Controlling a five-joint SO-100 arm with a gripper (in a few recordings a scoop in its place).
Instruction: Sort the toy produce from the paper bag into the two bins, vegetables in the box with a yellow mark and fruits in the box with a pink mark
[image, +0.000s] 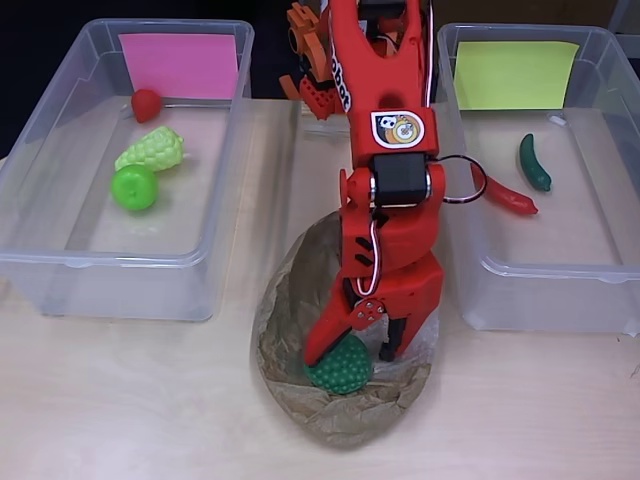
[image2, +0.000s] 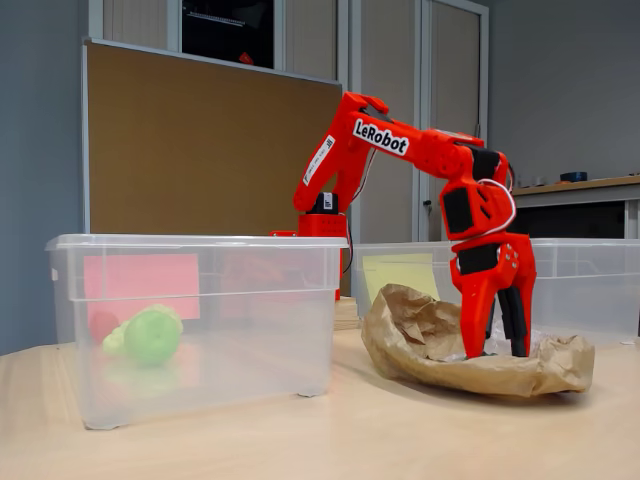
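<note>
The red arm (image2: 400, 150) carries the word "LeRobot" in black on a white strip along its upper link in the fixed view; in the overhead view a white shield-shaped sticker with a small cartoon figure sits on the arm just above the black wrist motor.

The gripper (image: 352, 352) points down into the crumpled brown paper bag (image: 290, 300), and its jaws stand apart. Between them, touching or nearly touching the inner side of the left finger in the overhead view, lies a dark green bumpy toy (image: 340, 366), round and covered in small knobs, resting on the bag's paper. Whether the jaws press on it I cannot tell. In the fixed view the gripper (image2: 495, 345) reaches down behind the bag's rumpled edge (image2: 470, 370), which hides the toy.

Well to the left of the jaws in the overhead view stands the clear box with the pink mark (image: 178, 65); inside it lie a small red fruit (image: 146, 103), a pale green knobbly bunch (image: 152, 150) and a bright green apple (image: 133, 187). To the right of the jaws stands the clear box with the yellow mark (image: 515, 74), holding a red chilli (image: 508, 195) and a dark green cucumber-like piece (image: 534, 163).
</note>
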